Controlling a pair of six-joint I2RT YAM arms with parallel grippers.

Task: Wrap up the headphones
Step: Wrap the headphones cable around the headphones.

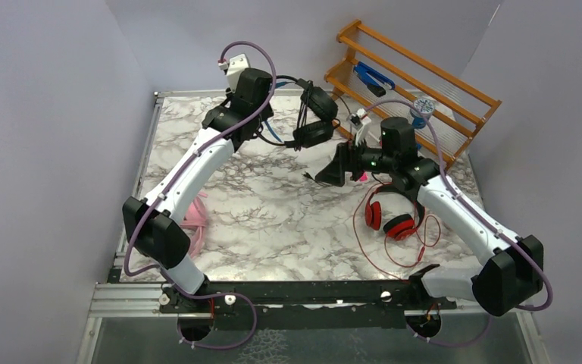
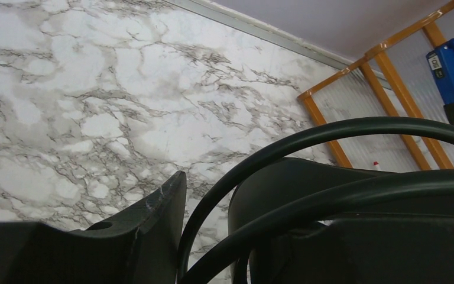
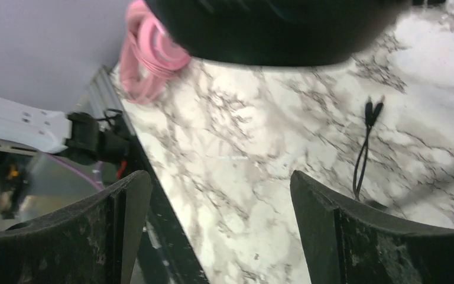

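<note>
The black headphones [image 1: 314,114] with a blue band hang above the back of the table, and my left gripper [image 1: 279,125] is shut on them. In the left wrist view their black ear cup [image 2: 343,225] and headband hoops [image 2: 307,142] fill the space beside my left finger [image 2: 153,231]. My right gripper [image 1: 327,174] hovers just right of them, open and holding nothing [image 3: 219,231]. The cable's plug end [image 3: 371,111] lies on the marble below. The red headphones [image 1: 390,220] lie under the right arm, their red cable loose. The pink headphones [image 1: 195,220] lie at the left edge, partly hidden by the left arm.
An orange wooden rack [image 1: 417,76] stands at the back right with a blue object [image 1: 371,76] on it. Grey walls close in the table on the left, back and right. The metal rail [image 1: 311,292] with both arm bases runs along the near edge.
</note>
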